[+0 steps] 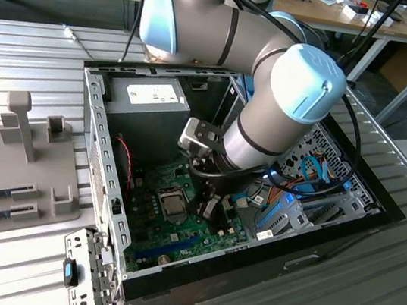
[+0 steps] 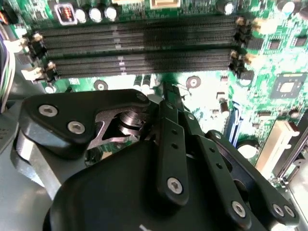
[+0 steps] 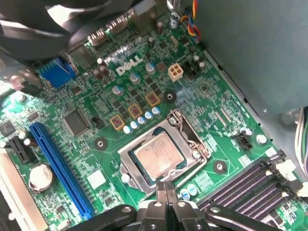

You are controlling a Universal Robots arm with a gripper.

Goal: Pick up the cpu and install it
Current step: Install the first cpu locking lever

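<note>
The cpu (image 3: 158, 155) lies flat in its socket on the green motherboard (image 3: 96, 110), silvery lid up, with the metal socket frame (image 3: 129, 169) around it. In the exterior view the cpu (image 1: 174, 204) sits mid-board inside the open computer case (image 1: 104, 153). My gripper (image 3: 166, 191) hovers just beside the socket's edge, its two black fingertips pressed together with nothing between them. From the exterior view the gripper (image 1: 207, 203) hangs low over the board, on the exterior view's right of the cpu. In the second wrist view the fingers (image 2: 169, 103) point toward the board.
Black memory slots (image 2: 139, 53) run close by the gripper. A long blue expansion slot (image 3: 60, 168) crosses the board. The power supply (image 1: 151, 95) fills the case's back; blue cables (image 1: 315, 177) lie at the exterior view's right. A grey fixture (image 1: 16, 147) stands outside.
</note>
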